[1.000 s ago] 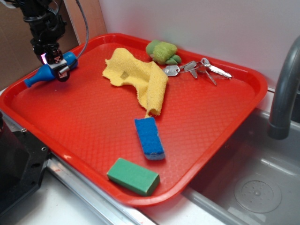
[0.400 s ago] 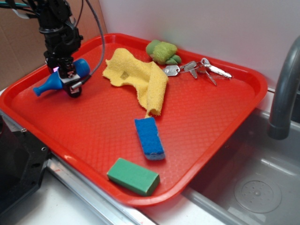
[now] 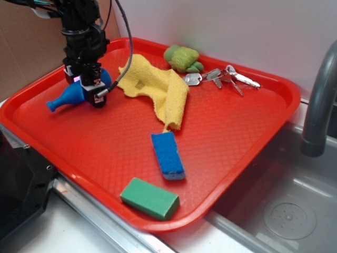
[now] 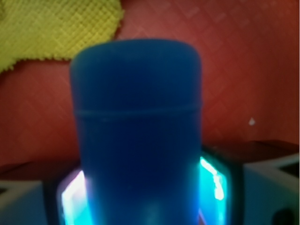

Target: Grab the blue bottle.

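Bottle and end effector, far left of the tray. The blue bottle [image 3: 73, 94] is pinched across its cylindrical body by the end effector [image 3: 88, 87], narrow neck pointing toward the tray's left edge; whether it rests on the red tray [image 3: 237, 137] or hangs just above it cannot be told from the exterior view. In the wrist view the bottle's rounded body runs up the centre of the frame, with a finger pad [image 4: 213, 178] pressed against each side.

Handling, as a judgement: smooth moulded plastic, probably light, stiff and hollow, hence slippery and prone to roll or pivot between the pads. The widest part of the body is the sound place to hold; the tapering neck would let it slide out.

Counts, left to right across the tray: one bottle; one yellow cloth [image 3: 155, 87], crumpled, near the far edge; one green plush toy [image 3: 182, 58] at the far edge; one bunch of keys [image 3: 221, 77] beside it; one blue sponge [image 3: 168, 155] at mid-tray; one green sponge [image 3: 150, 198] at the near edge. A grey faucet [image 3: 318, 105] stands beyond the right edge.
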### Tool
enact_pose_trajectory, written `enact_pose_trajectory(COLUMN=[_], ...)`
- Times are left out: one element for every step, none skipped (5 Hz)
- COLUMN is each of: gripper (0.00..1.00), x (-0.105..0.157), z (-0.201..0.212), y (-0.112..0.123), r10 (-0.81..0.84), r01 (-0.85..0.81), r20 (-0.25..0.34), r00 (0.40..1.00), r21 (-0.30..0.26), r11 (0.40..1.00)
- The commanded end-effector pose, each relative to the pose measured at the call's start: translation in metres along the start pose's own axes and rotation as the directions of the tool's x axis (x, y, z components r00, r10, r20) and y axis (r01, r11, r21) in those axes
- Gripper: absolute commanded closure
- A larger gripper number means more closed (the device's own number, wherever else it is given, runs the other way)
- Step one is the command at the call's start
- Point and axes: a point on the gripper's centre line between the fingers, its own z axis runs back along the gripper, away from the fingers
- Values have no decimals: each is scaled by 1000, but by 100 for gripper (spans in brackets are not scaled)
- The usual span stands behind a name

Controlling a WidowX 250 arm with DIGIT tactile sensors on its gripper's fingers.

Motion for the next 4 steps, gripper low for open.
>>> enact_pose_trajectory(gripper=[100,100,100,100], x=[-12,-25,-31,-30], z=[116,167,217,227], y=[-74,-95,-97,-89], r10=[252,327,319,359], r01=[-264,-331,-321,-370], r20=[176,170,180,197], r00=[951,930,930,912], r21=[44,-8,-16,20], r11=[964,944,947,929])
